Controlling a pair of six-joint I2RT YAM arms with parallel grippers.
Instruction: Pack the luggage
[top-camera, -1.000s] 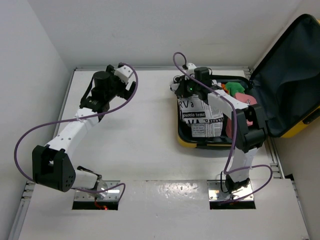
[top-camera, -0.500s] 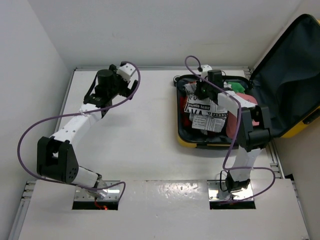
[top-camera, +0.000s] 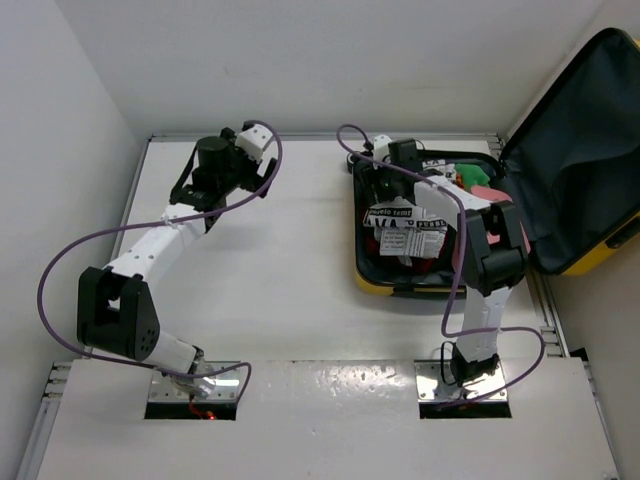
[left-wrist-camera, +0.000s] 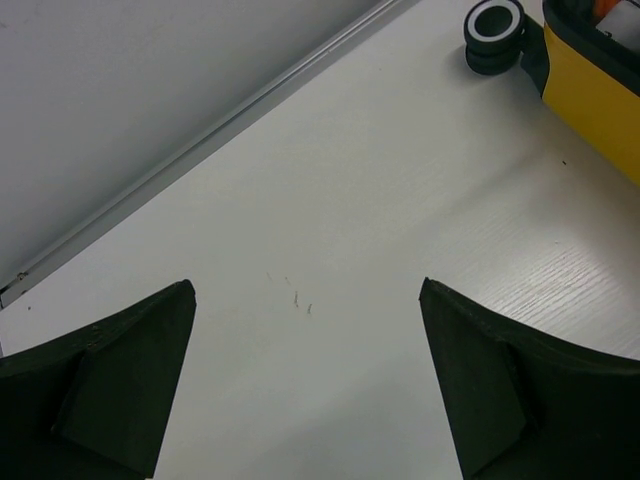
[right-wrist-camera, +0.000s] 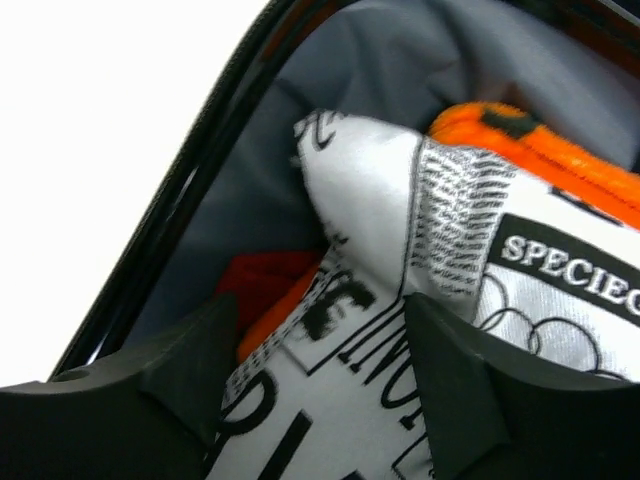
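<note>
- At right of the top view, on the white table (top-camera: 280, 260): the luggage (top-camera: 585, 140), yellow-shelled, lying open, with its dark grey lid leaning up against the right edge of the frame.
- In its lower half: a black-and-white printed cloth (top-camera: 405, 225) on top, with a green item (top-camera: 468, 178) and a pink item (top-camera: 492, 197) toward the upper right of the case.
- Down in the upper left corner of the case: the right gripper (top-camera: 380, 185), jaws spread apart and released, with nothing pinched.
- Low in the right wrist view: the right gripper (right-wrist-camera: 320, 390) again, one finger on either side of the printed cloth (right-wrist-camera: 400, 300).
- Around that cloth: orange fabric (right-wrist-camera: 540, 150) at upper right, red fabric (right-wrist-camera: 255, 285) at left centre, grey lining (right-wrist-camera: 400, 60) behind.
- Upper centre-left of the top view, well apart from the luggage: the left gripper (top-camera: 255, 168), over bare table.
- In the left wrist view: the left gripper (left-wrist-camera: 310, 380), jaws wide open and holding nothing.
- In the upper right corner of that view: a black wheel (left-wrist-camera: 495, 35) and the yellow shell of the luggage (left-wrist-camera: 590, 100).
</note>
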